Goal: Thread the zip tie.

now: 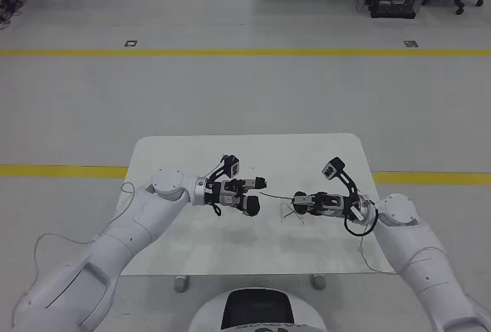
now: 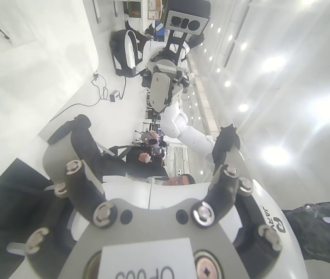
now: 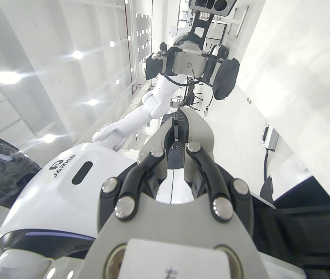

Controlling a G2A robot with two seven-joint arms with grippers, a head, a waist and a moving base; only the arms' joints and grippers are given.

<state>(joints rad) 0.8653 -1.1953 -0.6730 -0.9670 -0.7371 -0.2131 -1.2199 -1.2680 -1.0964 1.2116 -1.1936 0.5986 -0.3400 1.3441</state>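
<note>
Table point(image 1: 187, 158): smooth white top with rounded corners.
Left arm: elbow bent, forearm reaching inward above the table's middle; the left gripper point(image 2: 149, 130) has its two black-padded fingers spread wide apart.
Zip tie point(image 1: 275, 197): thin dark strip, held above the table between the two grippers, free end towards the left gripper.
Right arm: bent inward, facing the left arm; the right gripper point(image 3: 178, 119) has its ribbed fingers pressed together on the zip tie.

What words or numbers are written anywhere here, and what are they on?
White label behind the left gripper: upside down, cut by the edge, not readable whole.
Second label behind the right gripper: cut off, unreadable.
Body shell: the name "JARVIS".
</note>
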